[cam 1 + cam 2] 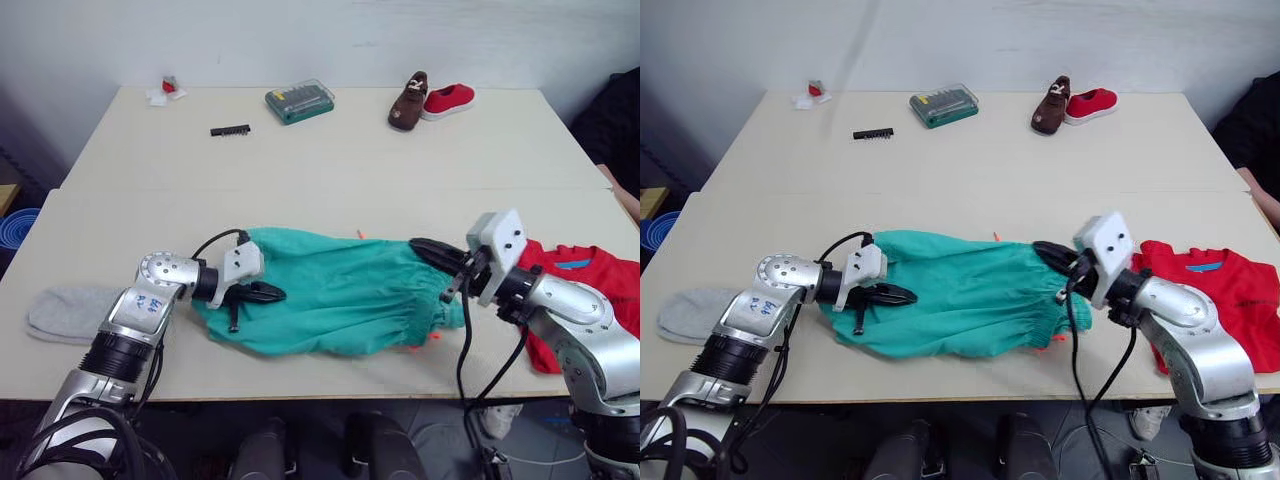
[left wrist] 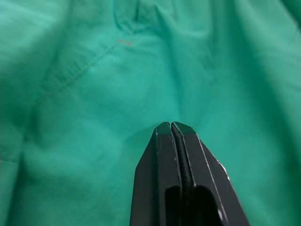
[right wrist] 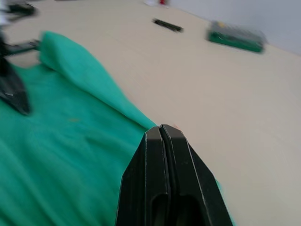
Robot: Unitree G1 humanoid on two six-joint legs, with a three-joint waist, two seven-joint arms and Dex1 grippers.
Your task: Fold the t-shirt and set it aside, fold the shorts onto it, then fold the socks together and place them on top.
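Note:
The teal shorts lie spread across the near middle of the table, gathered waistband toward the right. My left gripper is shut, its black fingers resting on the shorts' left end with no cloth seen between them. At the waistband end my right gripper is also shut, its fingers just over the shorts' far edge. The red t-shirt, blue label showing, lies folded at the right behind my right arm. The grey socks lie flat at the near left edge.
At the back stand a green bit case, a black bit strip, a brown shoe and a red shoe. A small red-and-white item sits far back left. A person's dark sleeve shows at the right.

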